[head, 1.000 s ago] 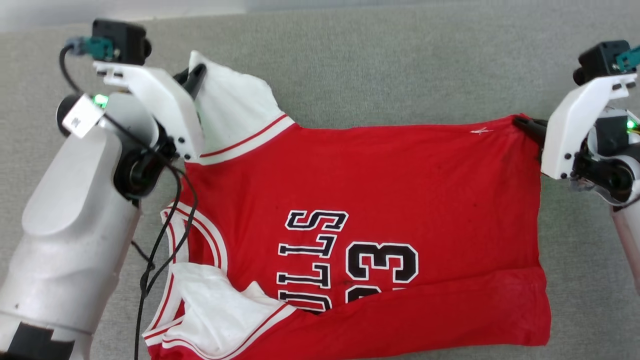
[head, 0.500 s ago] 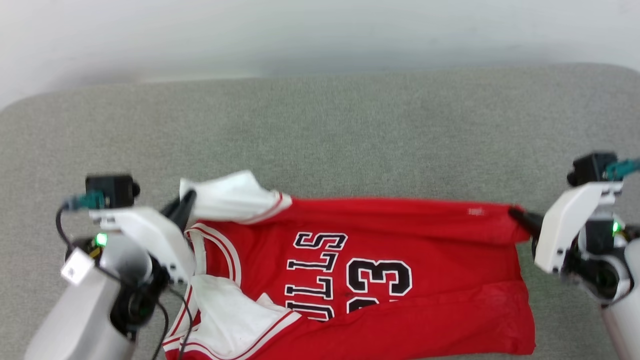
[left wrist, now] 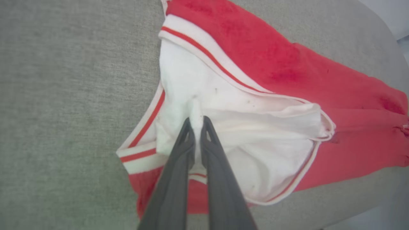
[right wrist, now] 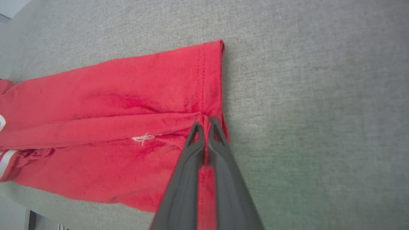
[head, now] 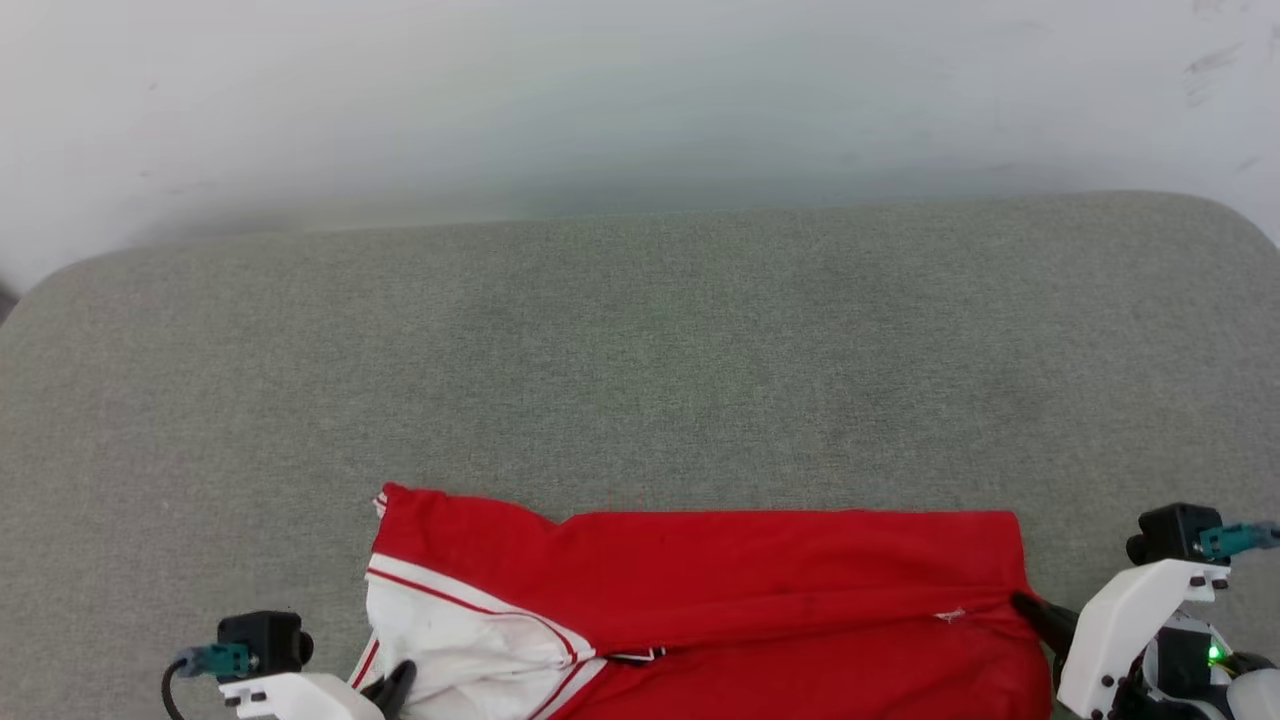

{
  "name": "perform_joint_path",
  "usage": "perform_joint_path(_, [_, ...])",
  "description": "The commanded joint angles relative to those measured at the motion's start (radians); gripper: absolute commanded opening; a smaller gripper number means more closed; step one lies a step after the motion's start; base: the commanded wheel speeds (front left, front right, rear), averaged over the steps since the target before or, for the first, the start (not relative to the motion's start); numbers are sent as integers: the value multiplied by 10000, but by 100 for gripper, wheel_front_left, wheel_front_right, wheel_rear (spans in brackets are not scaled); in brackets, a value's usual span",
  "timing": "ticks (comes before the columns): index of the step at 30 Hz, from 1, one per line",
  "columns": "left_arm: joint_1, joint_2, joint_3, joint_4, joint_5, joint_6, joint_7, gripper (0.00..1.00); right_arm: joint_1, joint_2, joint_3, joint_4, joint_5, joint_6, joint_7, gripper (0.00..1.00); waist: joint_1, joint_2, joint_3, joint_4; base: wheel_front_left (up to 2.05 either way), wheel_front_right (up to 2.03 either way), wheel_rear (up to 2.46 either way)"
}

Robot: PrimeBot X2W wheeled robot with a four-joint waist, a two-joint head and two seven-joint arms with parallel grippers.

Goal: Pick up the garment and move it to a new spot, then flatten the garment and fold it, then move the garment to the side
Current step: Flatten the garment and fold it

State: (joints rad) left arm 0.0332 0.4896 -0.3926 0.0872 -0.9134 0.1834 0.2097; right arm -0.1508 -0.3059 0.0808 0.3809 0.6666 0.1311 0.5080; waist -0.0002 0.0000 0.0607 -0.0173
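The head camera looks down from high over the cushion [head: 640, 380], with the garment [head: 760, 580] at its lower edge. The wrist cameras sit close behind the left gripper [left wrist: 197, 123], facing the garment's white end, and the right gripper [right wrist: 204, 124], facing its red hem.

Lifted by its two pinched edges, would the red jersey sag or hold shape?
Probably sags: the soft red-and-white fabric jersey lies creased and doubled over. Likely light: narrow pinches by the left tool and right tool seem enough.

Light was bright, even, diffuse; shadows were faint. At 12 o'clock pale wall [head: 640, 100] read hazy. On wrist views soft red fabric shirt [right wrist: 96, 105] looked oversaturated; grey woven cushion [right wrist: 303, 166] carried green tint at 4 o'clock.
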Motion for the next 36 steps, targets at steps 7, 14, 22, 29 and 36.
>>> perform_joint_path(7, [158, -268, -165, 278, -10, -55, -212, 100, 838, 440, -188, -59, -102, -7, -226, 100, 2, 0, -57, -32, 0, 0, 0])
perform_joint_path(14, [-183, -454, -162, 94, 584, -259, -1376, 100, 1353, 348, -455, -613, -235, -4, -729, 100, 2, 0, -295, -61, 0, 0, 0])
perform_joint_path(22, [-538, -542, -369, -859, 1907, 117, -2771, 100, 1540, 282, -1354, -1682, -682, -6, -227, 100, 2, 0, -506, -102, 0, 0, 0])
perform_joint_path(29, [-687, -604, -581, -1684, 3389, 1010, -3825, 100, 1193, 202, -1648, -2190, -1248, -6, 897, 100, 2, 0, -345, 29, 0, 0, 0])
perform_joint_path(36, [-808, -741, -598, -2258, 4292, 1536, -4444, 100, 901, 375, -1586, -1958, -1463, -6, 1616, 100, 2, 0, 114, 425, 0, 0, 0])
